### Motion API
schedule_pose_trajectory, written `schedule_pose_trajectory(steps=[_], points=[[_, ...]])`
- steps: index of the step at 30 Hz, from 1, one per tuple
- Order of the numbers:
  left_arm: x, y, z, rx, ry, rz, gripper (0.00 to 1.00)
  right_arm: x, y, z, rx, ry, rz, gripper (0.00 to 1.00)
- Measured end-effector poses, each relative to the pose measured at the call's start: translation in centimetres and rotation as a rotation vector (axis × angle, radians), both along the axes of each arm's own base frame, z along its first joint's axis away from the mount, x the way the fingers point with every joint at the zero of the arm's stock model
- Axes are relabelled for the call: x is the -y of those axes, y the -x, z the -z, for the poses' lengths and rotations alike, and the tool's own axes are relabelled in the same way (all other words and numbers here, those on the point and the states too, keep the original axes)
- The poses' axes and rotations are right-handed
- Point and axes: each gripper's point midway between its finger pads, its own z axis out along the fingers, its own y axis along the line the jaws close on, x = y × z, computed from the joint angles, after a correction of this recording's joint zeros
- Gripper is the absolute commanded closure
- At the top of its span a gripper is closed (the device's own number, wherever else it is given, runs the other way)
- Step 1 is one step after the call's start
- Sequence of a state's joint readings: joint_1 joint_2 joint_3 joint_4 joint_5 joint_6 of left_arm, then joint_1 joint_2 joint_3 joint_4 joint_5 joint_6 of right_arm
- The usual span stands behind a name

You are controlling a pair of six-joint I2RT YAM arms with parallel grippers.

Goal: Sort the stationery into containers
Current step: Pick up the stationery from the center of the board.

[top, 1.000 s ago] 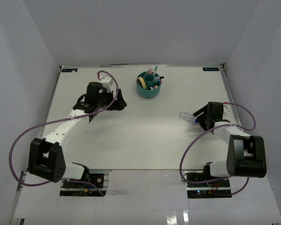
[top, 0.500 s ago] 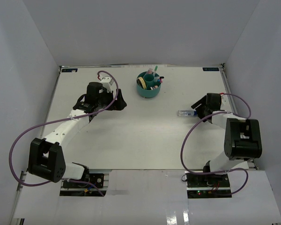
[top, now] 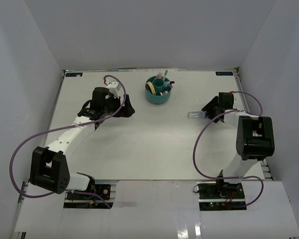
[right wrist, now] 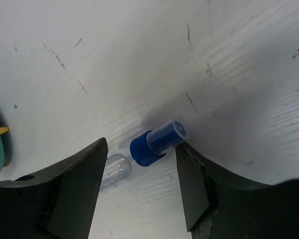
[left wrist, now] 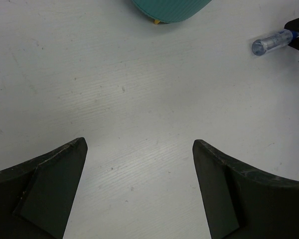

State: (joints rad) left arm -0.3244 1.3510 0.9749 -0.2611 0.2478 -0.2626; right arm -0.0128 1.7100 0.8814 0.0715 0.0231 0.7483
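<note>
Blue-capped and clear, the tiny bottle point(right wrist: 157, 141) lies crosswise between the fingers of my right gripper point(right wrist: 141, 149). The gripper is closing on it at the cap, and the clear end juts out past one finger, just above the white table point(top: 139, 144). My left gripper point(left wrist: 139, 144) hangs spread wide over the table. The teal organizer point(left wrist: 169, 10) sits ahead of its fingertips, with pens point(top: 160, 76) standing in it.

bright even overhead light, soft faint shadows; wrist views sharp, glare on near table edge point(top: 154, 219).
</note>
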Motion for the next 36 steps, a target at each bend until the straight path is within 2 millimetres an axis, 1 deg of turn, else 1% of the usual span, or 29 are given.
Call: schedule_pose_trajectory(steps=[4, 5, 8, 9, 13, 16, 17, 22, 25, 26, 27, 28, 29, 34, 36], points=[[0.0, 0.0, 0.0, 0.0, 0.0, 0.001, 0.02, 0.1, -1.0, 0.1, -0.016, 0.012, -0.005, 0.39], [0.0, 0.0, 0.0, -0.001, 0.001, 0.001, 0.02, 0.2, -1.3, 0.1, -0.02, 0.014, -0.005, 0.44], [0.0, 0.0, 0.0, -0.001, 0.001, 0.002, 0.02, 0.3, -1.8, 0.3, -0.032, 0.026, -0.003, 0.46], [0.1, 0.0, 0.0, -0.001, 0.002, 0.003, 0.02, 0.4, -2.0, 0.3, -0.036, 0.03, -0.003, 0.5], [0.1, 0.1, 0.0, -0.002, 0.003, 0.004, 0.02, -0.2, -2.6, 0.6, -0.056, 0.057, -0.029, 0.56], [0.1, 0.1, 0.0, -0.002, 0.003, 0.004, 0.02, -1.2, -2.9, 0.6, -0.064, 0.081, -0.064, 0.58], [0.1, 0.1, 0.0, -0.002, 0.003, 0.005, 0.02, -1.6, -3.0, 0.6, -0.064, 0.092, -0.08, 0.62], [0.1, 0.1, 0.0, -0.002, 0.004, 0.006, 0.02, -3.5, -2.5, 0.5, -0.077, 0.141, -0.173, 0.7], [0.1, 0.1, 0.0, -0.002, 0.005, 0.007, 0.02, -4.6, -2.4, 0.3, -0.084, 0.177, -0.239, 0.73], [0.1, 0.1, 0.0, -0.002, 0.004, 0.007, 0.02, -5.0, -2.6, 0.3, -0.083, 0.189, -0.259, 0.8], [0.1, 0.1, 0.0, -0.002, 0.004, 0.007, 0.02, -5.4, -2.6, 0.2, -0.085, 0.198, -0.279, 0.81], [0.1, 0.1, 0.0, -0.002, 0.005, 0.007, 0.02, -5.7, -2.6, 0.2, -0.088, 0.208, -0.299, 0.86], [0.1, 0.1, 0.0, -0.002, 0.005, 0.007, 0.02, -6.0, -2.6, 0.2, -0.088, 0.217, -0.317, 0.88], [0.3, 0.2, 0.0, -0.005, 0.01, 0.015, 0.02, -7.1, -2.2, 0.3, -0.086, 0.259, -0.398, 0.9], [0.4, 0.2, 0.0, -0.006, 0.013, 0.021, 0.02, -7.6, -2.0, 0.1, -0.073, 0.269, -0.425, 0.9]])
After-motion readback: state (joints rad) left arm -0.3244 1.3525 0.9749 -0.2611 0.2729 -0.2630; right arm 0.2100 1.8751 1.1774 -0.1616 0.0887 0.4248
